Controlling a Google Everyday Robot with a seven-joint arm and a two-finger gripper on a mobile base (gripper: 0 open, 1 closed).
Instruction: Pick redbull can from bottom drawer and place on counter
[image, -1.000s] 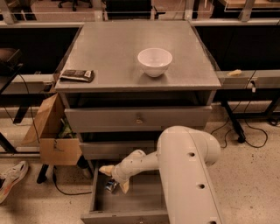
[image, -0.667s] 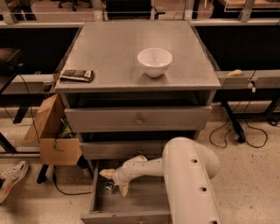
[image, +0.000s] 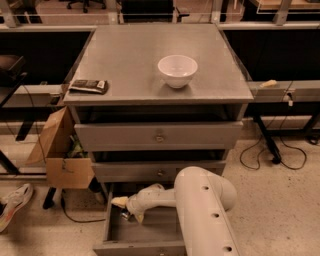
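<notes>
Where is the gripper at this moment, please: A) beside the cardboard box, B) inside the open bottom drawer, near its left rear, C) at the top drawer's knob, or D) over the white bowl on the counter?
B: the gripper is low inside the open bottom drawer, near its left rear, well below the counter where the white bowl stands.

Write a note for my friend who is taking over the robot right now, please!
The gripper is low inside the open bottom drawer, near its back left corner.
A small shiny bit right beside it looks like the redbull can, which is not yet lifted out.
The counter holds a white bowl and a dark packet, but no can.
Done: drawer open, gripper at the can.
Left: secure the can, lift it, set it on the counter.
</notes>
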